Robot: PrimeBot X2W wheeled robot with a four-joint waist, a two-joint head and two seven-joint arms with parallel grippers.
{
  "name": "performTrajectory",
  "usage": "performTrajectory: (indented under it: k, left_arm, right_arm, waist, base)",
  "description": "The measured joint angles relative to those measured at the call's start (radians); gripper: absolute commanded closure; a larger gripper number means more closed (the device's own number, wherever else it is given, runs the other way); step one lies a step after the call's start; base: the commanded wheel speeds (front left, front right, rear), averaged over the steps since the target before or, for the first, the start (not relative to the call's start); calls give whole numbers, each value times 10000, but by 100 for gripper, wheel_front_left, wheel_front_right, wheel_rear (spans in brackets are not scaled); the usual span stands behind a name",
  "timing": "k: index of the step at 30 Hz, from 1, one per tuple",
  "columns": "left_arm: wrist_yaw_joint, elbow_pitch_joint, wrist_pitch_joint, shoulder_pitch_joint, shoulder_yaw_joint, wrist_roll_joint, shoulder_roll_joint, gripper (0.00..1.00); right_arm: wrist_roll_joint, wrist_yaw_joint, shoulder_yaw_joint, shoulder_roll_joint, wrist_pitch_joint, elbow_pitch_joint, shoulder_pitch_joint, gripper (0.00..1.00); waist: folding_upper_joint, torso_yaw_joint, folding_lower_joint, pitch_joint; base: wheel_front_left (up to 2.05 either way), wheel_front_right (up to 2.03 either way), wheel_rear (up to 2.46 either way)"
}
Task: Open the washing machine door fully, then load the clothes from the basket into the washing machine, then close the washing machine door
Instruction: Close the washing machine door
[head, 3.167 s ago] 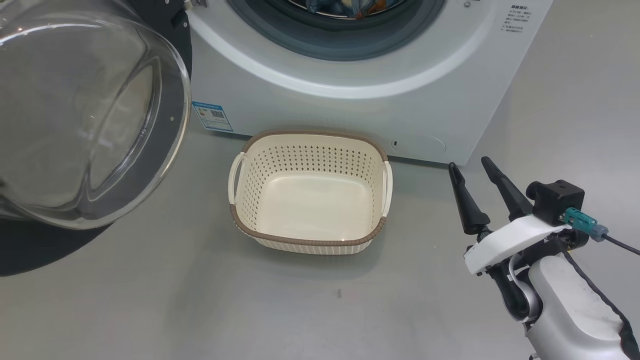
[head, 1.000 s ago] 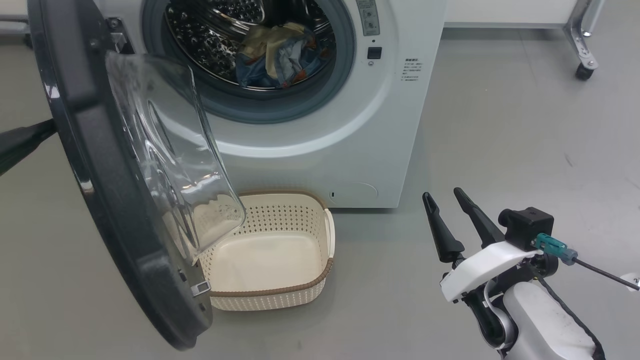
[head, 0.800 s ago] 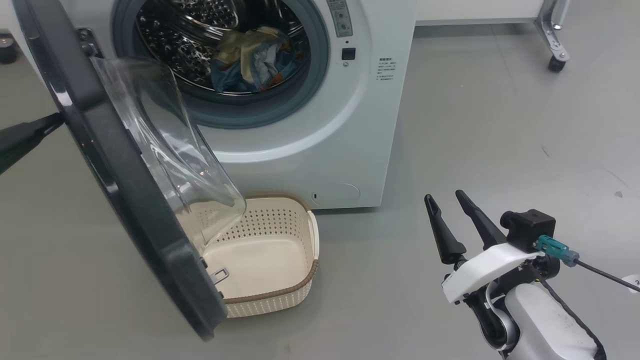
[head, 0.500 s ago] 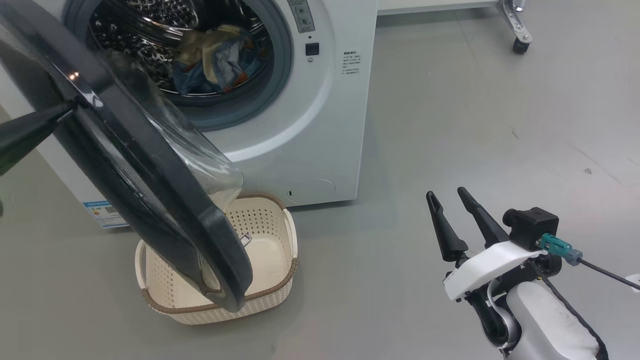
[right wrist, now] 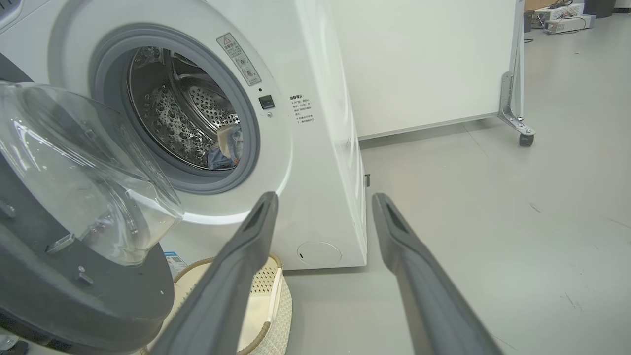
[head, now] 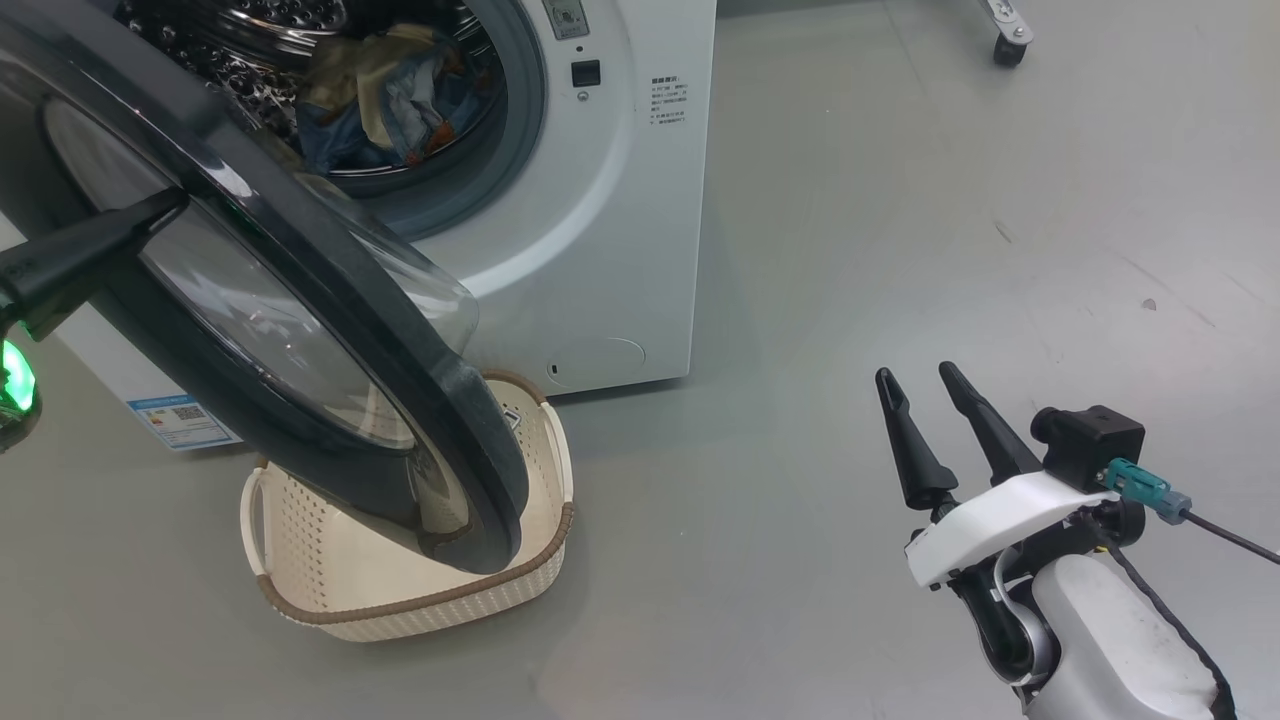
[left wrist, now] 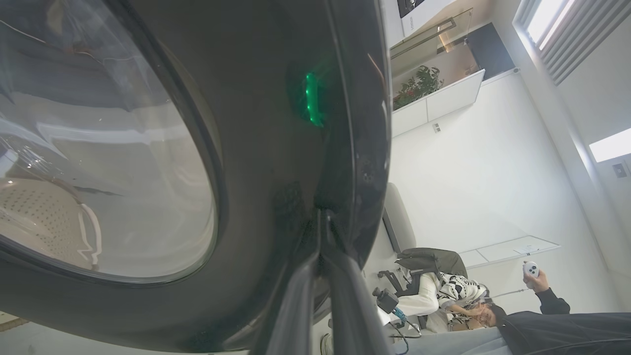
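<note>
We are at the last step, closing the door. The clothes (head: 375,100) lie bunched inside the steel drum of the washing machine (head: 610,230). What we can see of the basket (head: 420,600) looks empty, so we judge the loading done.

The washing machine door (head: 270,330) stands roughly half open, its outer face toward us. Its lower edge hangs over the basket on the floor in front of the machine, and we cannot tell whether the two touch.

Our left gripper (head: 165,205) has its fingers pressed together into one point. In the left wrist view that tip sits against the glossy black rim, holding nothing. Our right gripper (head: 915,372) hovers over the bare floor well to the right of the machine, with its fingers spread and empty.

The next move, as we judge it, calls for a steady push with the left tip. It should follow the door's arc about the hinge until the glass bowl seats in the grey gasket and the latch catches. The rim is slick, so the tip could skid. No fabric appears to hang over the gasket.
</note>
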Motion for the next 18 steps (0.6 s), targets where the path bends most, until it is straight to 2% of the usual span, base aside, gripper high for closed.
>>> performTrajectory:
  k: [13, 14, 17, 18]
  left_arm:
    - [-44, -69, -186, 41, -69, 90, -150, 100]
    - [-100, -81, -190, 52, -59, 92, -148, 95]
    - [-113, -111, -245, 189, -33, 102, -136, 39]
    - [-123, -111, -245, 262, -31, 109, -117, 4]
  right_arm:
    - [-2, 0, -198, -33, 0, -29, 10, 0]
    - [-2, 0, -203, -38, 2, -27, 15, 0]
    - [-2, 0, -249, -52, 0, -25, 28, 0]
    - [-4, 0, -247, -52, 0, -25, 29, 0]
  waist:
    - [0, 399, 0, -76]
    - [0, 436, 0, -91]
    - [0, 555, 0, -145]
    - [0, 596, 0, -165]
  base:
    - [0, 0, 0]
    - [0, 0, 0]
    - [0, 0, 0]
    - [0, 0, 0]
